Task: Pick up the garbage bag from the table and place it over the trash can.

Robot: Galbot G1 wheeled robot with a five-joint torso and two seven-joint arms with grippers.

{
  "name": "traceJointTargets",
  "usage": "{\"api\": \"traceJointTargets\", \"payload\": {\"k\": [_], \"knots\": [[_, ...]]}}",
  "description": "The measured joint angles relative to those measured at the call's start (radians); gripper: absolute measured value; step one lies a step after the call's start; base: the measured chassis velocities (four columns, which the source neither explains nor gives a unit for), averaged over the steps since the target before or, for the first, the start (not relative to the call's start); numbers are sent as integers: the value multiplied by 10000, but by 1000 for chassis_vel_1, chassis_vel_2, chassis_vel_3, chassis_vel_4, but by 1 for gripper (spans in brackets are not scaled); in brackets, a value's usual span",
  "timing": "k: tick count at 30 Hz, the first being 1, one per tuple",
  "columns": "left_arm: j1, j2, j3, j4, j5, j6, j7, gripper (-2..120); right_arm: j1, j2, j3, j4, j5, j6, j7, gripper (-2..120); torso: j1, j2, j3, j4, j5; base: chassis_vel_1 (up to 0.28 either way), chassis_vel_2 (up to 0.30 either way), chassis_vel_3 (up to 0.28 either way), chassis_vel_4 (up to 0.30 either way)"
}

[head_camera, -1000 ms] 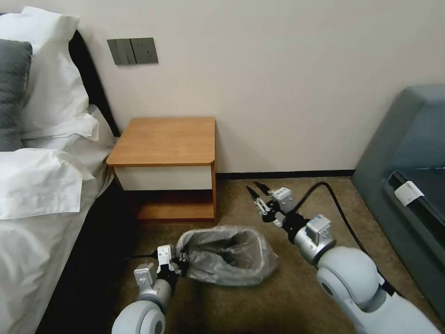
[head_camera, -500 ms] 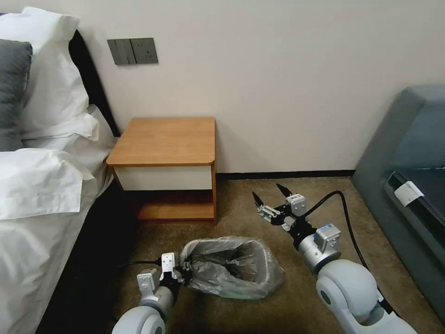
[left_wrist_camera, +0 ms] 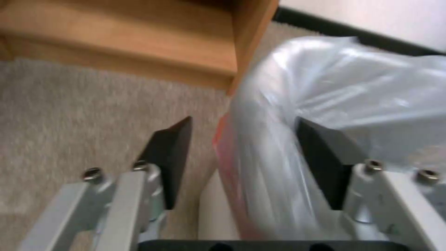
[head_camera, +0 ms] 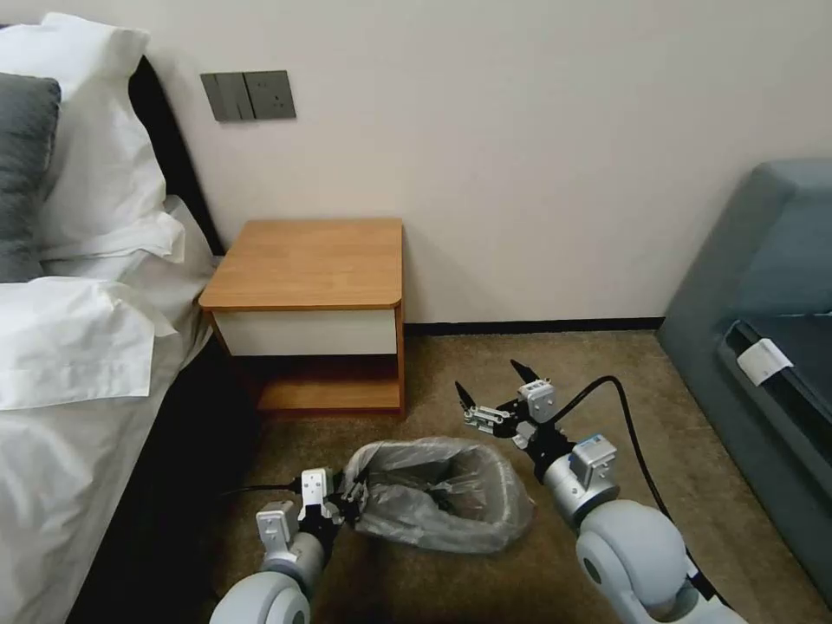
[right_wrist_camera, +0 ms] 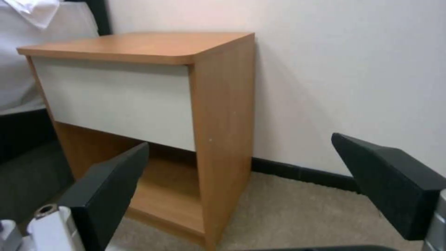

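Observation:
The grey translucent garbage bag [head_camera: 451,507] sits draped over the trash can on the carpet in front of the table [head_camera: 308,260]. My left gripper [head_camera: 348,504] is at the bag's left rim. In the left wrist view it is open and straddles the rim: one finger [left_wrist_camera: 169,158] is outside, the other [left_wrist_camera: 325,164] shows through the plastic [left_wrist_camera: 278,139]. The pinkish-red edge and a strip of the beige trash can [left_wrist_camera: 209,216] lie between them. My right gripper [head_camera: 487,379] hovers open just beyond the bag's far right corner, holding nothing, and faces the table [right_wrist_camera: 130,45].
A bed with white pillows [head_camera: 78,329] runs along the left, close to the table. A grey sofa [head_camera: 763,329] stands at the right. The wall is right behind the table. A black cable [head_camera: 633,433] arcs over the carpet from my right arm.
My right gripper went from partly open to wide open and came down a little. The bag and can have shifted a little nearer and to the right. The left gripper shifted only slightly.

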Motion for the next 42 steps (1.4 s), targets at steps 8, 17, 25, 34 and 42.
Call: {"api": "traceJointTargets", "payload": {"k": [8, 17, 25, 34, 42], "knots": [[-20, 8, -12, 87, -5, -92, 2, 92, -50, 173, -176, -72, -139, 13, 74, 100, 0, 0, 0, 0, 1, 0, 0, 0, 0], [-19, 44, -91, 24, 218, -477, -6, 100, 41, 118, -41, -54, -97, -13, 89, 100, 0, 0, 0, 0, 2, 0, 0, 0, 0], [-168, 28, -125, 256, 261, -2467, 186, 100, -208, 410, -82, -9, -161, 61, 157, 100, 0, 0, 0, 1, 3, 0, 0, 0, 0], [-817, -128, -338, 1470, 1266, -6249, 962, 99, -1099, 1218, 148, -1113, -1567, 2128, 1037, 100, 1, 0, 0, 0, 2, 0, 0, 0, 0], [-712, -97, -391, 1731, 1563, -6577, 877, 98, -1026, 1584, 719, -1616, -2229, 2783, 1432, 100, 0, 0, 0, 1, 1, 0, 0, 0, 0]]}}
